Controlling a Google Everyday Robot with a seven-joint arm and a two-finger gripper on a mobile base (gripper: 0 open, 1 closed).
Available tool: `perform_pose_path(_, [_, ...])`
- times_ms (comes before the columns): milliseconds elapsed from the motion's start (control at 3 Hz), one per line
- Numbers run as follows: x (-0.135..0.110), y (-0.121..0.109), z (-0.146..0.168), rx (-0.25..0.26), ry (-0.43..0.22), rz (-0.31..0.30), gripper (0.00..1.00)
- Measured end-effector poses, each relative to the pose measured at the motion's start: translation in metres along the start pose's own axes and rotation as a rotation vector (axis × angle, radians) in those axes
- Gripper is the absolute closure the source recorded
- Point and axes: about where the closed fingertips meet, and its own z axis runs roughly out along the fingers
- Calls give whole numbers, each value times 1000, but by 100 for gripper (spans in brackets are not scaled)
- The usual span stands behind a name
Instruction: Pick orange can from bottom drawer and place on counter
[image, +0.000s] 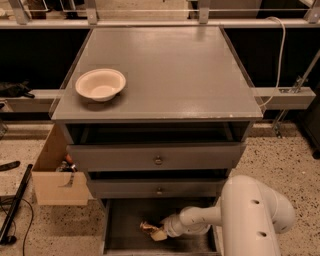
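Observation:
The bottom drawer (125, 225) is pulled open at the foot of the cabinet, showing its dark grey floor. The orange can (147, 228) lies on that floor near the middle, a small gold-brown crumpled shape. My gripper (156, 232) reaches in from the right, low in the drawer and right against the can, with my white arm (250, 215) bulking over the drawer's right side. The counter (165, 70) is the flat grey top of the cabinet above.
A cream round bowl (100, 84) sits on the counter's left side. Two shallower grey drawers with round knobs (158, 160) stand slightly open above the bottom one. A cardboard box (55, 182) with odds and ends stands on the floor at the left, beside black cables.

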Motion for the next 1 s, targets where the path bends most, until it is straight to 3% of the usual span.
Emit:
perform_pose_path(667, [3, 3, -44, 21, 18, 14, 100])
perform_pose_path(1000, [5, 4, -90, 39, 14, 31, 100])
